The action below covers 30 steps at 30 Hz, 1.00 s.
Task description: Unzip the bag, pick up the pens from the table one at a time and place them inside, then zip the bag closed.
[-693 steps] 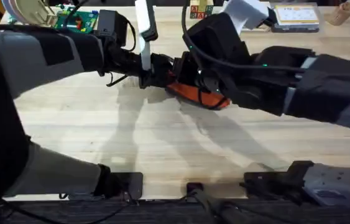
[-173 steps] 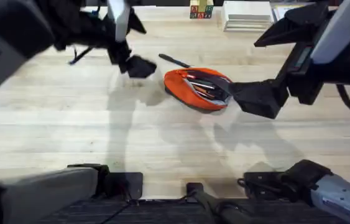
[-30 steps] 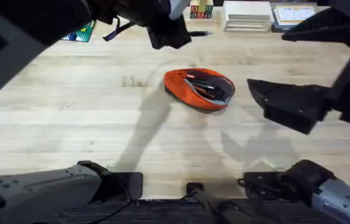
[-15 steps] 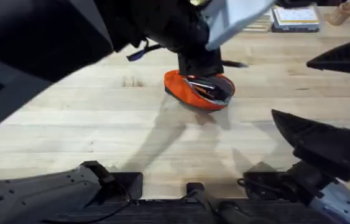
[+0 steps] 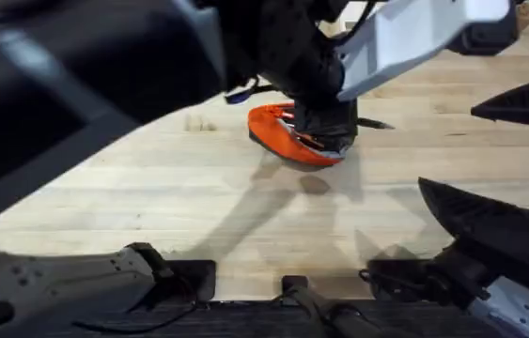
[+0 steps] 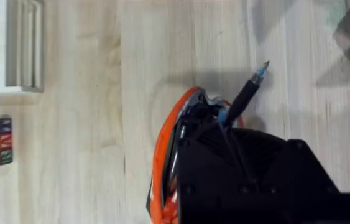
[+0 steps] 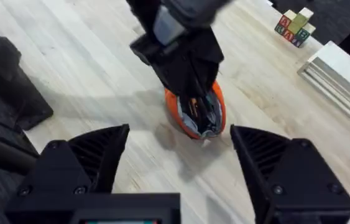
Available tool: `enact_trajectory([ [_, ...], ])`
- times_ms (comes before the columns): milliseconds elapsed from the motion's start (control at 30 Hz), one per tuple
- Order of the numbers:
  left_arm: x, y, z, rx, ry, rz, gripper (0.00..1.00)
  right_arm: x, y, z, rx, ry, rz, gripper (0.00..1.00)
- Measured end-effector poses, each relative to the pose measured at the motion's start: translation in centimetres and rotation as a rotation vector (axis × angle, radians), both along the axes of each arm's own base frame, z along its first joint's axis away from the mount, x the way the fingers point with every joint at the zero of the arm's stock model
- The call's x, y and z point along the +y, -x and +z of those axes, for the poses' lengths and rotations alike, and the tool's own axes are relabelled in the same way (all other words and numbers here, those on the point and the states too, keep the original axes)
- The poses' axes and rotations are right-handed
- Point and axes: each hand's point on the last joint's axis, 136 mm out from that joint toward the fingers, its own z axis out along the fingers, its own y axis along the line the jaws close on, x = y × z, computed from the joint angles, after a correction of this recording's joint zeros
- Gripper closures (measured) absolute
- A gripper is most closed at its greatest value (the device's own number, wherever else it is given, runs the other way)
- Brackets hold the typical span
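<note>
The left pincer (image 5: 334, 117) is seen lowered over the open mouth of the bag (image 5: 283, 141), and a dark pen (image 6: 244, 96) is gripped in it, the pen's metallic tip projecting past the bag's far edge in the left wrist view. The jaws themselves are hidden behind the pincer body there, so their spread cannot be read, but a closed hold on the pen's barrel is judged from the way the pen stands out clear of the bench (image 5: 151, 188). The right pincer (image 7: 178, 165) is held well apart from the bag, toward 4 o'clock of it in the overhead view, with its fingers spread wide and nothing between them.

The bag is placed a little beyond the middle of the bench, at about 12 o'clock from the arms' bases. Its zipper is already drawn back and its orange walls gape; something orange and slim can be made out inside, though whether this is the second pen cannot be told for certain.

The bag is judged to be soft and light, so it is likely to slide or fold when pushed; it would best be steadied by one end of its fabric rim while the zipper pull is drawn. The pen is stiff, light and smooth, liable to roll, and is best taken across the middle of the barrel.
</note>
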Motion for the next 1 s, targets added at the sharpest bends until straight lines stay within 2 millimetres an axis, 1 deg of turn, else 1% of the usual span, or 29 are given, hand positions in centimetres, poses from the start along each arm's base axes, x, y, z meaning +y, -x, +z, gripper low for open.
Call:
enact_trajectory([
  [167,-1.1,-0.7,-1.7,0.029,-0.007,-0.011,0.959,0.0,0.0,0.0,0.0,0.0,0.0,0.003],
  [200,-1.5,-0.8,-2.6,0.049,-0.015,-0.017,0.959,0.0,0.0,0.0,0.0,0.0,0.0,0.003],
  [233,-1.5,-0.8,-2.9,0.056,-0.02,-0.018,0.959,0.0,0.0,0.0,0.0,0.0,0.0,0.003],
  [267,-1.8,-0.9,-4.2,0.083,-0.042,-0.02,0.959,0.0,0.0,0.0,0.0,0.0,0.0,0.003],
  [333,-1.9,-1.0,-5.3,0.102,-0.062,-0.021,0.959,0.0,0.0,0.0,0.0,0.0,0.0,0.003],
  [367,-2.0,-1.2,-7.1,0.128,-0.096,-0.032,0.959,0.0,0.0,0.0,0.0,0.0,0.0,0.003],
  [500,-2.0,-1.4,-8.9,0.137,-0.135,-0.05,0.959,0.0,0.0,0.0,0.0,0.0,0.0,0.003],
  [700,-1.0,-2.5,-9.6,0.079,-0.205,-0.022,0.959,0.0,0.0,0.0,0.002,-0.002,-0.001,0.003],
  [767,-0.3,-3.1,-10.4,0.043,-0.256,-0.028,0.959,0.0,0.0,0.0,0.002,-0.002,-0.001,0.003],
  [800,0.6,-3.8,-12.3,0.014,-0.343,-0.043,0.959,0.0,0.0,0.0,0.002,-0.002,-0.002,0.003],
  [1000,1.8,-4.7,-12.8,-0.033,-0.416,-0.021,0.959,0.0,0.0,0.0,0.002,-0.002,-0.001,0.003],
])
